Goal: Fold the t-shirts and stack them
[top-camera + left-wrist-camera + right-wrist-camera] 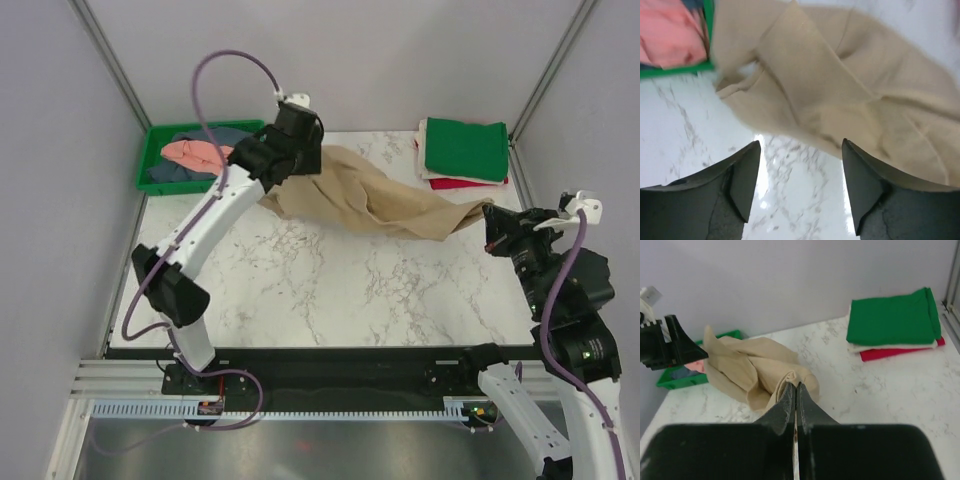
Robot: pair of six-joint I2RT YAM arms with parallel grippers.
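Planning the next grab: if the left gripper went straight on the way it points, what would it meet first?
Probably the tan t-shirt, bunched just ahead of the open left gripper. Depth is unclear, so it might touch the marble table first.

A white marble-patterned tabletop [330,290] with grey veins fills the middle, glossy under even light. Plain pale lilac-grey walls [380,50] close it in behind and at both sides, with slanted silver metal struts [112,55] in the far corners
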